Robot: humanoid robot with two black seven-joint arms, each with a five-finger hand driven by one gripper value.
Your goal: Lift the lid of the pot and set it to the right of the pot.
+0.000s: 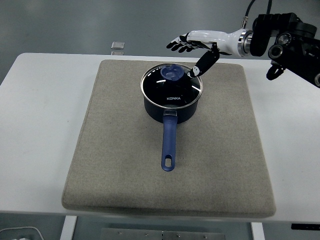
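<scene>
Plainly, scene: a dark blue pot (171,104) sits toward the far middle of a grey mat (170,140) on the white table (40,125), its long handle (169,145) pointing at the near edge.
Lid: the glass lid (172,87) is seated on the pot, steel rim all round, with a blue knob (172,73) on its far part.
Right hand: the right hand (192,47) hovers beyond and just right of the lid, fingers spread and empty, thumb angled down near the rim (whether it touches the rim cannot be told).
Left hand: not in view.
Handling: probably rigid, moderately heavy for its size, smooth and slippery on the glass, and breakable if dropped.
Where to grip: the knob looks the only sound hold, pinched between thumb and fingers; the glass offers none.
Landing spot: the mat right of the pot is bare (soft enough to cushion a set-down, I judge).
Hard to make out: the pot's contents behind reflections, the knob's exact shape, and a small object (118,45) beyond the table.
</scene>
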